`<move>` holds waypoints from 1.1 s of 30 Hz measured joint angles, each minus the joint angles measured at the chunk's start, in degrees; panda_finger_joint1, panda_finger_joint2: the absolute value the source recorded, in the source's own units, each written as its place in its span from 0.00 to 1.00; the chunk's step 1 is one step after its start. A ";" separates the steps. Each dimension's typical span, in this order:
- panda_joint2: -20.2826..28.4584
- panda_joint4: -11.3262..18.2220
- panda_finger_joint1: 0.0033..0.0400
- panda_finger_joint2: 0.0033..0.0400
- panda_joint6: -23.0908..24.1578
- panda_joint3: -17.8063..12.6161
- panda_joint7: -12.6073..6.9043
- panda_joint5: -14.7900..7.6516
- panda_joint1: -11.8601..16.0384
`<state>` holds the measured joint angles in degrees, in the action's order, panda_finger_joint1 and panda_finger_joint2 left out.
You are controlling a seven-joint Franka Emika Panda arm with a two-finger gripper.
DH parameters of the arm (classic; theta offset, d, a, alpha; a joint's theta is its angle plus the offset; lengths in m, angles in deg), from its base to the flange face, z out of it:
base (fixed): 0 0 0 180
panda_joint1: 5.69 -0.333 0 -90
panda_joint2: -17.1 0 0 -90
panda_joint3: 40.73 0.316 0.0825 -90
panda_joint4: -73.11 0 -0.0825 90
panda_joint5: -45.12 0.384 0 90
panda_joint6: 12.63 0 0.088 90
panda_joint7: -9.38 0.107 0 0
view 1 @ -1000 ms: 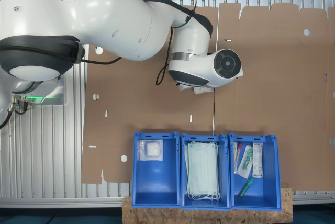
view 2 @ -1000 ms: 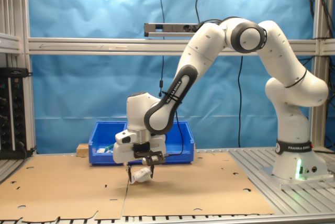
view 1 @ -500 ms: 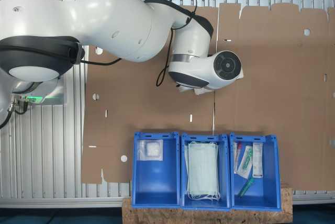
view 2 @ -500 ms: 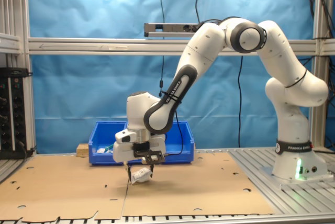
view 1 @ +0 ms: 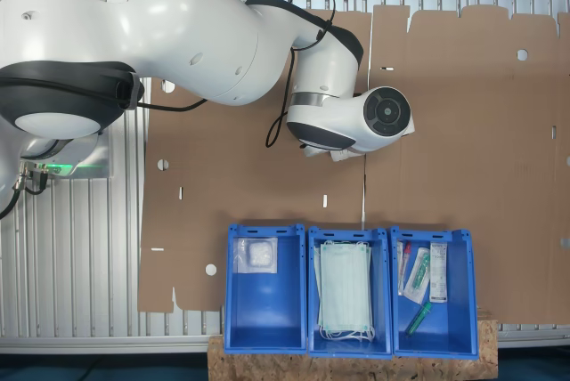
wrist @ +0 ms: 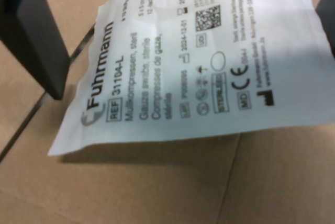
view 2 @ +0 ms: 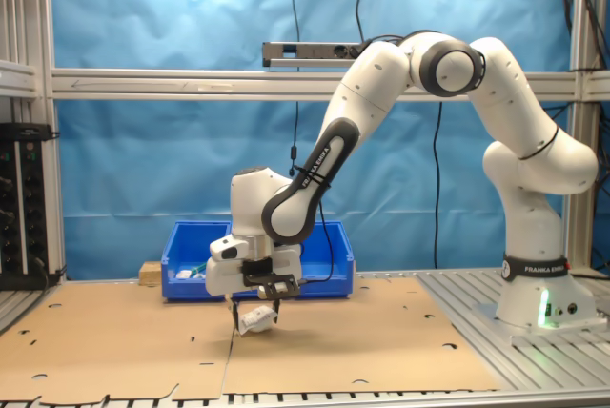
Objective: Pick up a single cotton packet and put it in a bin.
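Observation:
My gripper (view 2: 255, 309) is open around the cotton packet (view 2: 254, 320), a small crinkly white packet that lies tilted on the brown cardboard. In the wrist view the cotton packet (wrist: 199, 62) shows its grey print between my dark fingers (wrist: 34, 30), with its shadow on the cardboard below. In the first exterior view a corner of the cotton packet (view 1: 346, 155) peeks out from under the wrist. The bin (view 1: 264, 310) is blue and open-topped, at the first exterior view's lower middle, well apart from the gripper.
A clear packet with a white pad (view 1: 256, 255) lies in that bin. Beside it stand a blue bin of pale green masks (view 1: 346, 287) and another with long thin packets (view 1: 430, 279). The cardboard sheet (view 1: 463, 132) covers the table. The arm's base (view 2: 534, 284) stands at the second exterior view's right.
The wrist has shifted slightly and the packet has tucked a little further under the hand. Over the last half second nothing visibly moved.

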<state>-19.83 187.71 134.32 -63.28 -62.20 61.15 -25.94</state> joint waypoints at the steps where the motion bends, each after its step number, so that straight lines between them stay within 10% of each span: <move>1: 0.00 0.00 1.00 1.00 0.00 0.00 0.00 0.00 0.00; 15: 0.00 0.00 1.00 1.00 0.00 0.00 0.00 0.00 0.00; 19: 0.00 0.00 0.89 0.89 0.00 0.00 0.00 0.00 0.00; 22: 0.00 0.00 0.48 0.48 0.00 0.00 0.00 0.00 0.00; 26: 0.00 0.00 0.48 0.48 0.00 0.00 0.00 0.00 0.00; 27: 0.00 0.00 0.26 0.26 0.00 0.00 0.00 0.00 0.00; 33: 0.00 0.00 0.26 0.26 0.00 0.00 0.00 0.00 0.00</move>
<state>-19.83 187.70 134.33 -63.28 -62.20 61.15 -25.94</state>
